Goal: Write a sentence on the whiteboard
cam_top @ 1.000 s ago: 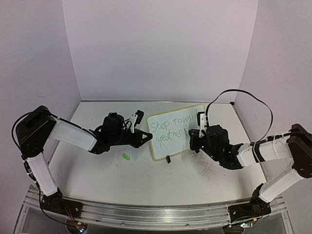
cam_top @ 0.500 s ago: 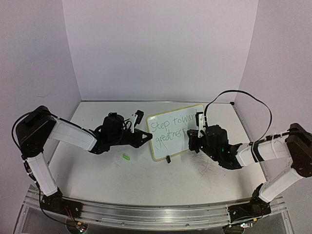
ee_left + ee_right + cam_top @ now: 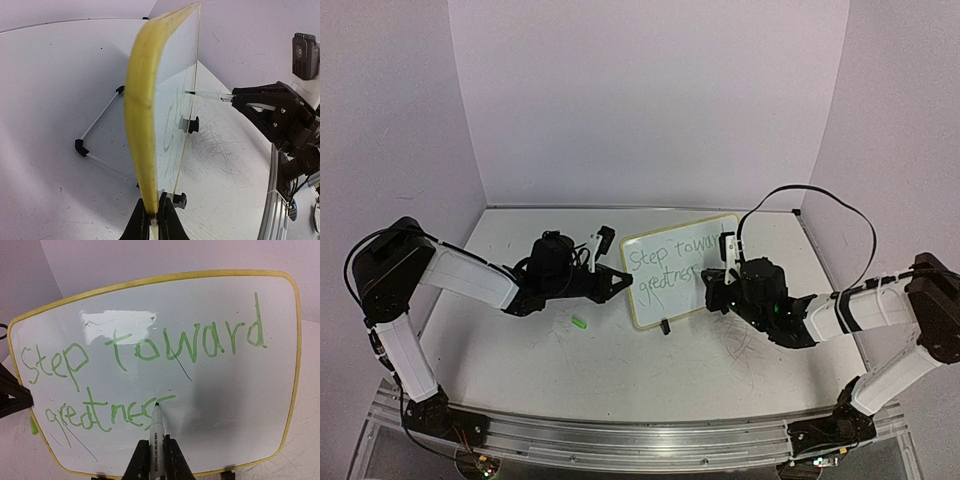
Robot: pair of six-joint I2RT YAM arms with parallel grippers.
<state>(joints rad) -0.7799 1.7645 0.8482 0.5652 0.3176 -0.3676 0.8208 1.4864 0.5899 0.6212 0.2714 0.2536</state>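
The right end effector was clamped on a marker, tip touching the whiteboard just ahead, at the tail of the sentence, while the left end effector pinched the board's near edge.

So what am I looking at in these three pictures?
A robot: its left arm and right arm are bolted to a white table. The wide picture comes from a fixed camera above and behind; the other two come from small cameras on each wrist. The left gripper pinches the edge of a small whiteboard on a wire stand. The right gripper holds a marker, tip on the board, writing the sentence: so far "Step toward greatnes". A small green bit lies on the table.
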